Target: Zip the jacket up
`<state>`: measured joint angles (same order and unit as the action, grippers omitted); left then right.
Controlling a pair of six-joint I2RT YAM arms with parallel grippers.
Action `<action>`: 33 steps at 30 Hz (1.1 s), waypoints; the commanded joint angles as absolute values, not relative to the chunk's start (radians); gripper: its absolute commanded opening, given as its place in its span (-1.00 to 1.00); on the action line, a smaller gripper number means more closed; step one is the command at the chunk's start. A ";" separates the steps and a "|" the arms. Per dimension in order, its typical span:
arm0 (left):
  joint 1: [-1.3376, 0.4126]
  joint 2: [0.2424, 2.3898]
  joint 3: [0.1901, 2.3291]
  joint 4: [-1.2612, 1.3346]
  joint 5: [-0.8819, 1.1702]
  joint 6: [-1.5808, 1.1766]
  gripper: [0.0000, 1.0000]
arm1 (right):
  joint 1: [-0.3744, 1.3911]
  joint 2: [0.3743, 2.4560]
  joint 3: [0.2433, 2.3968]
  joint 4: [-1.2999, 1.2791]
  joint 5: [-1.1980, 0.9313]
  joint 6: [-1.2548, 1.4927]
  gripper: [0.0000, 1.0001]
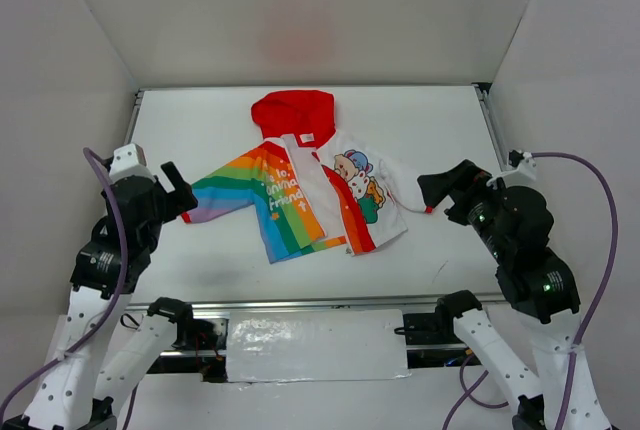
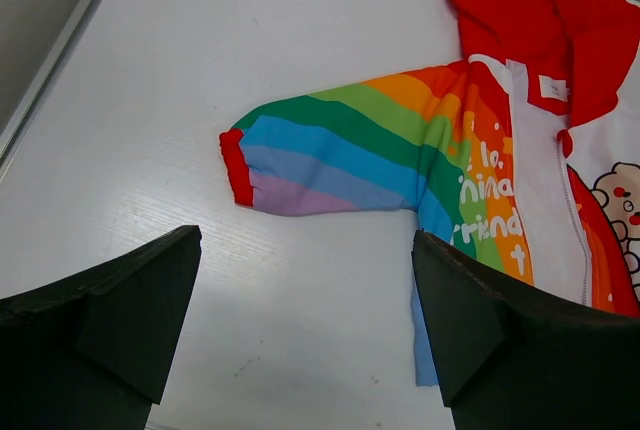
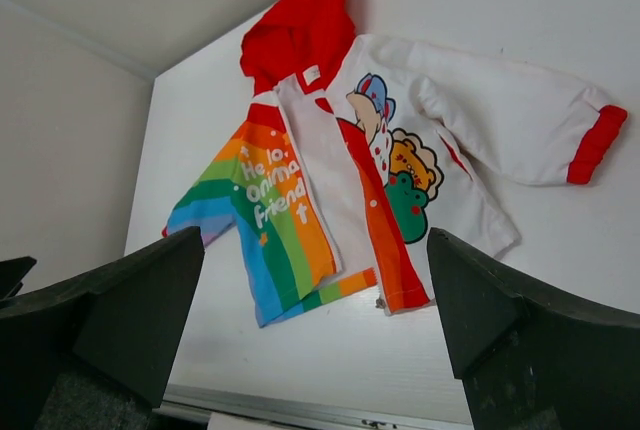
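the jacket (image 1: 300, 195) lies flat and front up in the middle of the table (image 1: 200, 130), hood toward the far edge. its front edges look unjoined, so zipping seems not yet begun. the left hand (image 1: 183, 193) and right hand (image 1: 437, 190) hover spread and empty, one beside each sleeve.

Open worktop (image 1: 200, 130) lies before my left pincer (image 1: 180, 188) and right pincer (image 1: 445, 188). The jacket (image 1: 300, 195) fills the middle, sleeves (image 1: 225, 195) reaching outward.

left wrist view, jacket (image 2: 400, 150) cut off at right edge
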<state>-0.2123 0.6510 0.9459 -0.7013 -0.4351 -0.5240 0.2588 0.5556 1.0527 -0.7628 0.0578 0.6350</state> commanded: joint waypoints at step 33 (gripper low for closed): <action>-0.224 0.689 0.940 -0.637 -0.365 -0.488 0.99 | 0.586 1.785 1.022 -0.014 -0.413 0.604 0.82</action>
